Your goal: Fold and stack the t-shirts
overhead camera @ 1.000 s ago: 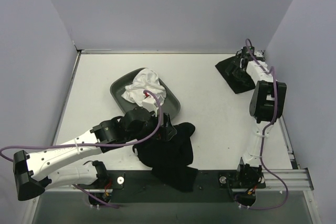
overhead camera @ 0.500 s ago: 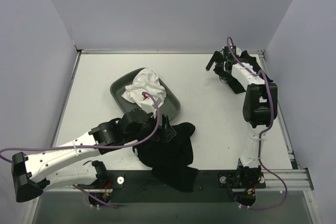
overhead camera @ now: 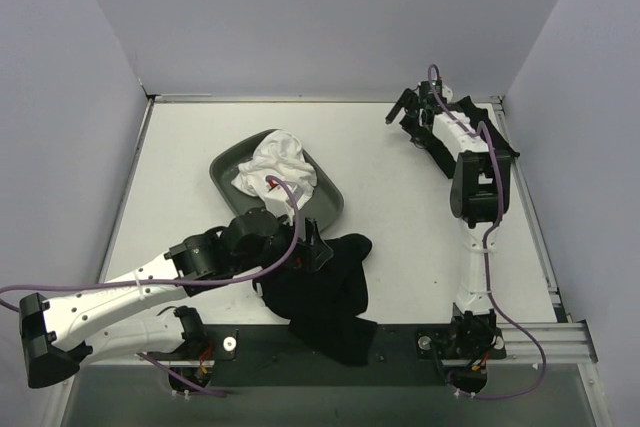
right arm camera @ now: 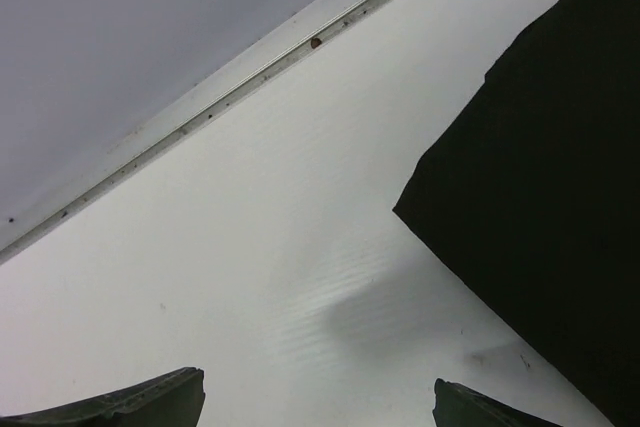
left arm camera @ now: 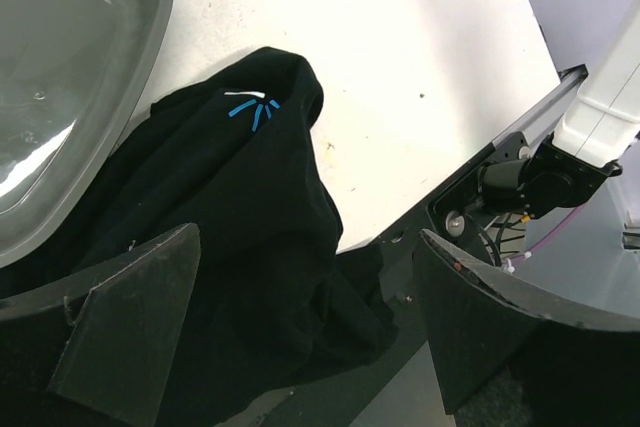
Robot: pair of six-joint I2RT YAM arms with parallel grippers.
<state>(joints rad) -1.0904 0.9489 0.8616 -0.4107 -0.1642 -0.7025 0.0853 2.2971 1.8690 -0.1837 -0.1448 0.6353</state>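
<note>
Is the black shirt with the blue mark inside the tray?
No, the shirt lies on the table beside the tray, outside its rim.

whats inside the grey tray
A crumpled white cloth with a small red mark fills much of the tray. Whatever lies beneath the cloth is covered, and the left arm hides the tray's near corner.

A robot lab cell: plain lilac walls box in a white table with a metal mounting rail.
</note>
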